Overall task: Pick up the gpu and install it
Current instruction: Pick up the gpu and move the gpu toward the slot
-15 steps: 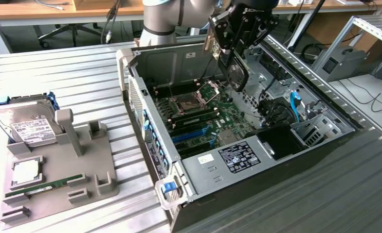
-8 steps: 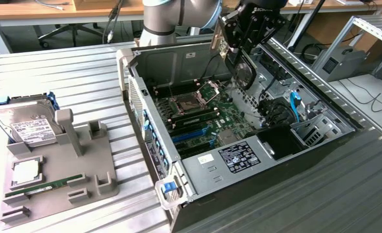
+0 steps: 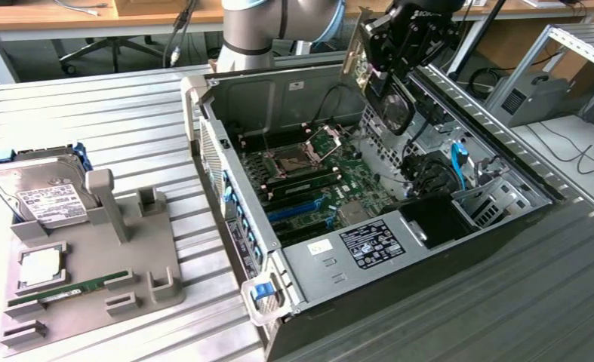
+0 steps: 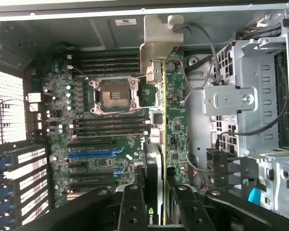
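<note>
Ribbed metal table (image 3: 125, 113), with desks and cabling behind it, carrying an open computer case (image 3: 312, 283) laid on its side. The gpu (image 3: 392, 102) (image 4: 154, 168) hangs on edge above the case's open side, at the far rim, clear of every slot. Its silvery bracket (image 4: 156, 45) is the end farthest from the wrist. The gripper (image 3: 398, 64) (image 4: 156, 211) has its two black fingers (image 4: 132, 207) clamped on the card's flat faces, one on either side (the card's printed logo shows between them in the wrist view).

Seen from the wrist, the card stands edge-on over the motherboard (image 4: 111, 144), just beside the processor socket (image 4: 113, 94) and the rows of memory slots. The long expansion slots, one of them blue (image 4: 94, 154), lie nearer the gripper and to the socket's side of the card. On the card's other side sits a grey metal drive cage (image 4: 241, 96). Loose grey cables (image 4: 202, 53) arc from near the bracket towards that cage, and dark cables cross the cage itself.

At the exterior view's left, well apart from the case, a grey fixture tray (image 3: 125, 279) holds a hard drive (image 3: 40, 192) propped on edge, a square processor chip (image 3: 40, 268) and a green memory stick (image 3: 70, 290). The robot arm (image 3: 251, 30) rises behind the case.
</note>
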You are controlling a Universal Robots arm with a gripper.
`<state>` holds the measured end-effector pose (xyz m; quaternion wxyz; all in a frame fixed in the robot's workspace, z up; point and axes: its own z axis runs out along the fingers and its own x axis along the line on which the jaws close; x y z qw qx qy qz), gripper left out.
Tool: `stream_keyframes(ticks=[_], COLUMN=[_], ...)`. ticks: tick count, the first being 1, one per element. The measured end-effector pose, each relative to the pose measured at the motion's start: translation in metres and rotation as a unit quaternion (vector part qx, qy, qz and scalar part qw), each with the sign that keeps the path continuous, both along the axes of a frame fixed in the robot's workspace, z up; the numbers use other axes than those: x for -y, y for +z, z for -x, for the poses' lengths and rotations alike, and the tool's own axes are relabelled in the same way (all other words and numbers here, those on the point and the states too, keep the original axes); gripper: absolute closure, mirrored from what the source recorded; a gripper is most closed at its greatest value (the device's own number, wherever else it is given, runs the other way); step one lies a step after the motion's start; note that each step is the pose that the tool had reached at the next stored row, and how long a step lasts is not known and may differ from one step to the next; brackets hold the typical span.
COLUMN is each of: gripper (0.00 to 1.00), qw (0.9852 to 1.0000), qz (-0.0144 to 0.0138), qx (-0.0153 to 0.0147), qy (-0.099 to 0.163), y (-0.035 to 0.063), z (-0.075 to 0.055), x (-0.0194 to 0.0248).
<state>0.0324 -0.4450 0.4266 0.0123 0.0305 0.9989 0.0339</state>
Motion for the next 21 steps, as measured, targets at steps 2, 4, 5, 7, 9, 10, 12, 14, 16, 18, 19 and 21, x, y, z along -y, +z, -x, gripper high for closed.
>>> stream_keyframes(ticks=[2,4,5,7,9,10,12,14,16,18,19,21], gripper=[0.73,0.73,0.73,0.73,0.73,0.73,0.73,0.73,0.73,0.73,0.73,0.73], qw=[1.0,1.0,1.0,1.0,1.0,1.0,1.0,1.0,1.0,1.0,1.0,1.0], qz=[-0.0003,-0.0007,-0.0008,-0.0011,-0.0014,-0.0014,-0.0017,-0.0018,-0.002,-0.0021,-0.0022,-0.0023], qx=[0.0,0.0,0.0,0.0,0.0,0.0,0.0,0.0,0.0,0.0,0.0,0.0], qy=[0.0,0.0,0.0,0.0,0.0,0.0,0.0,0.0,0.0,0.0,0.0,0.0], y=[0.0,0.0,0.0,0.0,0.0,0.0,0.0,0.0,0.0,0.0,0.0,0.0], z=[-0.006,-0.014,-0.017,-0.023,-0.028,-0.03,-0.035,-0.039,-0.044,-0.049,-0.053,-0.059], x=[-0.0002,-0.0004,-0.0005,-0.0007,-0.0008,-0.0008,-0.001,-0.0012,-0.0014,-0.0015,-0.0017,-0.0018])
